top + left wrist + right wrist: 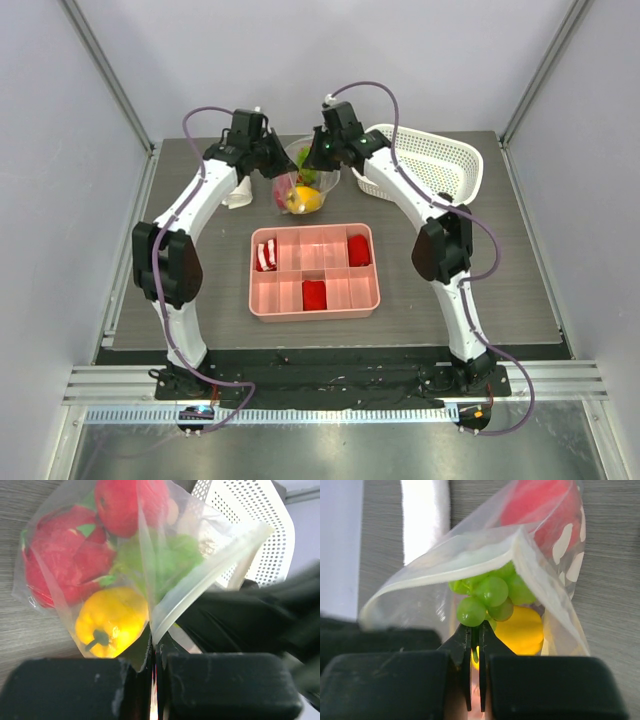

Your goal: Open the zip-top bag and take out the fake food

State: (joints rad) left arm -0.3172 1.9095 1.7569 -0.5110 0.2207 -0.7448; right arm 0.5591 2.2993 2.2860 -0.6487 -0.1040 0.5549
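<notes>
Grey table [520, 290], far centre: zip-top bag [310, 178] held up between arms. Left gripper [154, 652] pinched tight on bag lip, right gripper on stem of green grapes. Mouth parted; fake food [111, 620] apparently all inside. Removal pending.

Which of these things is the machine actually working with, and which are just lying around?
In the job: clear plastic zip-top bag; glossy plastic fake fruit and vegetables inside it; left claw, pinching the bag, and right claw, pinching the green grapes by the stem.
Lying about: pink compartment tray with red blocks; white perforated plastic basket; white rolled cloth.
</notes>
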